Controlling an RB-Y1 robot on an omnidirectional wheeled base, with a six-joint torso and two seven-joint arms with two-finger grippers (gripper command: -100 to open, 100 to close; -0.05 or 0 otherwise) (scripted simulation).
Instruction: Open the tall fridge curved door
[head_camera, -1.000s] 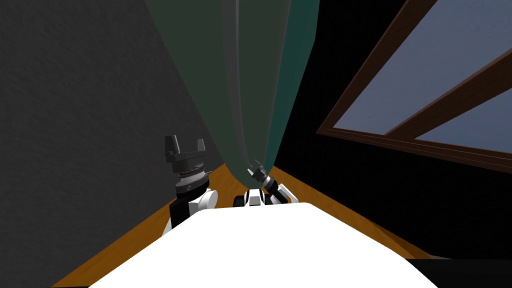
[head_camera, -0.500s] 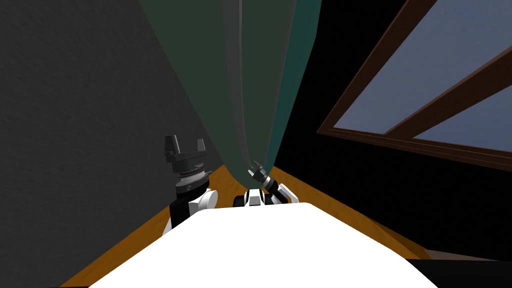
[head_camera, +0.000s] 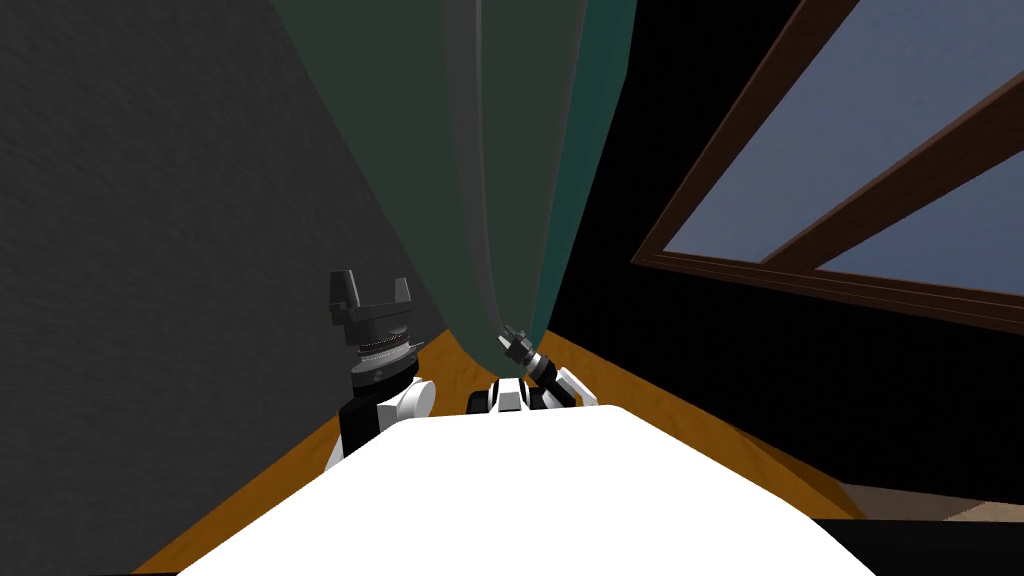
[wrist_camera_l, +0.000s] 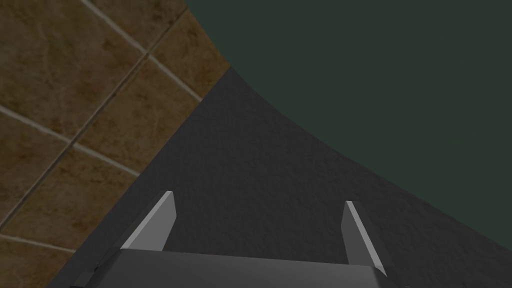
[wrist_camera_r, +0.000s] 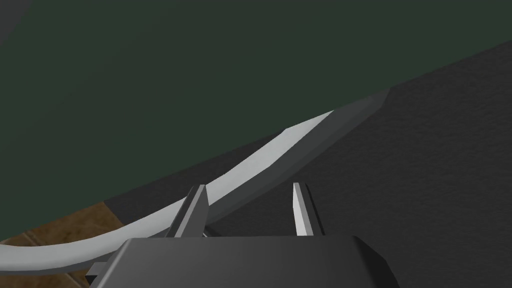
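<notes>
Tall dark green fridge door (head_camera: 400, 150) straight ahead, curved, rising from the brown tiled floor (head_camera: 455, 365), with a long grey handle (wrist_camera_r: 280, 145) bowed along its front. Right gripper (wrist_camera_r: 248, 186) low on that handle, fingers drawn in well short of full spread and set either side of the bar. Not gripped yet, with open space between the bar and the right-hand finger. Left gripper (wrist_camera_l: 259, 197) off to the fridge's left, raised, fingers spread wide on nothing, facing the dark grey wall (head_camera: 150, 250) beside the fridge.

Judged progress: handle reached but not yet taken, swing hardly begun if at all, with no gap or interior to be made out at the door's edge. Whole pull left to do.

Fridge top cut off, hinge side hidden. To the fridge's right, a black area (head_camera: 620, 300) below a window (head_camera: 850, 180).
</notes>
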